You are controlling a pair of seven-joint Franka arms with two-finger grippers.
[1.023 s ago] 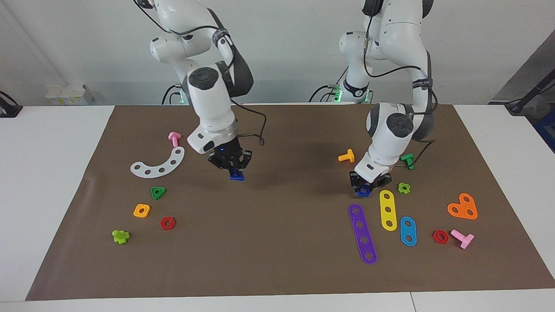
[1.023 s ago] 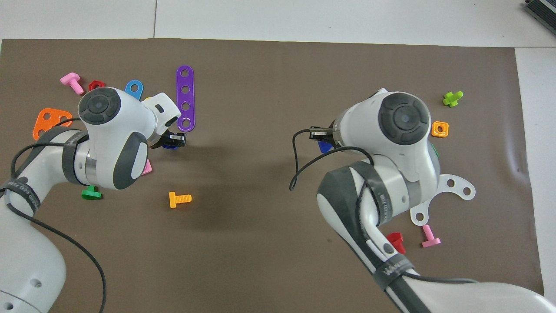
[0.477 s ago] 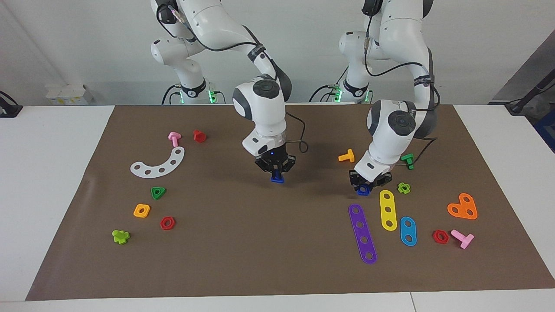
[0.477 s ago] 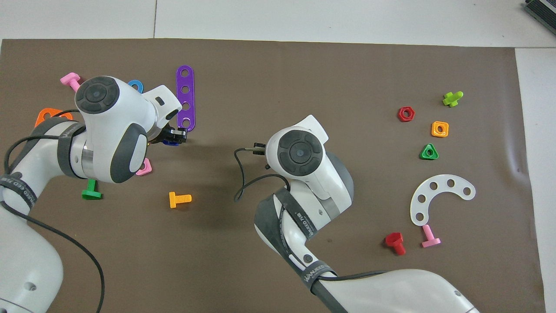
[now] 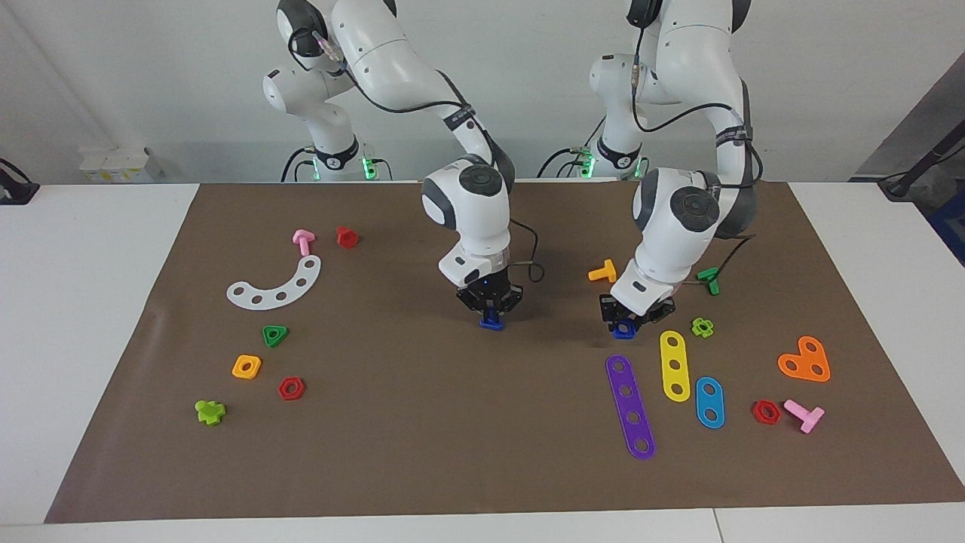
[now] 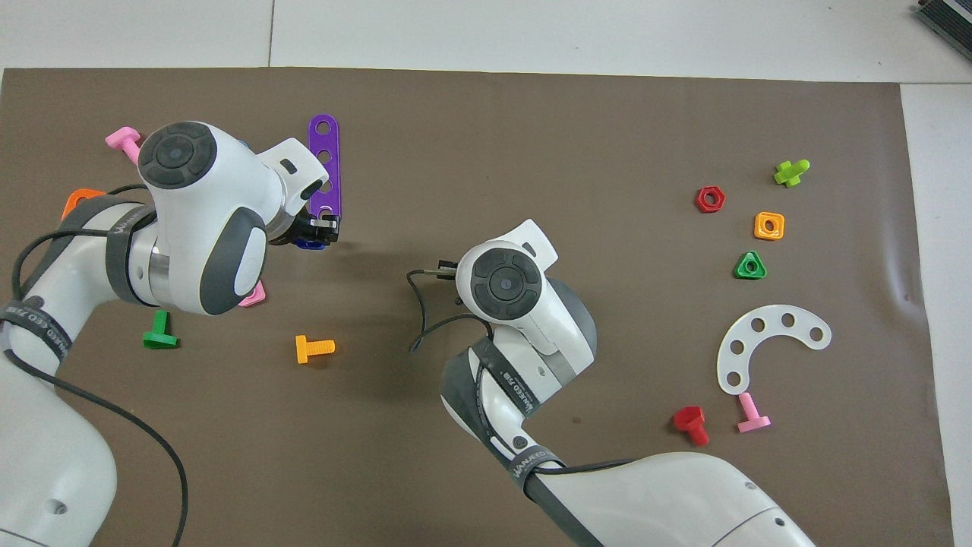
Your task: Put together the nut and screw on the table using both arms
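Screw (image 5: 491, 323) hung head-down, clenched in the right gripper (image 5: 491, 310), raised over the bare middle of the mat (image 5: 467, 422); probably brought there so both parts could meet clear of the loose pieces. Nut (image 5: 623, 329) sat gripped in the left gripper (image 5: 632, 318), low over the mat just above the robot-side end of the purple strip (image 5: 630, 407), toward the left arm's end of the mat; whether it had left the surface could not be told. Judged: both parts grasped, joining not yet begun, the two well apart.

Right gripper (image 5: 491, 311) carried the screw (image 5: 491, 323) toward the mat's (image 5: 452, 422) middle
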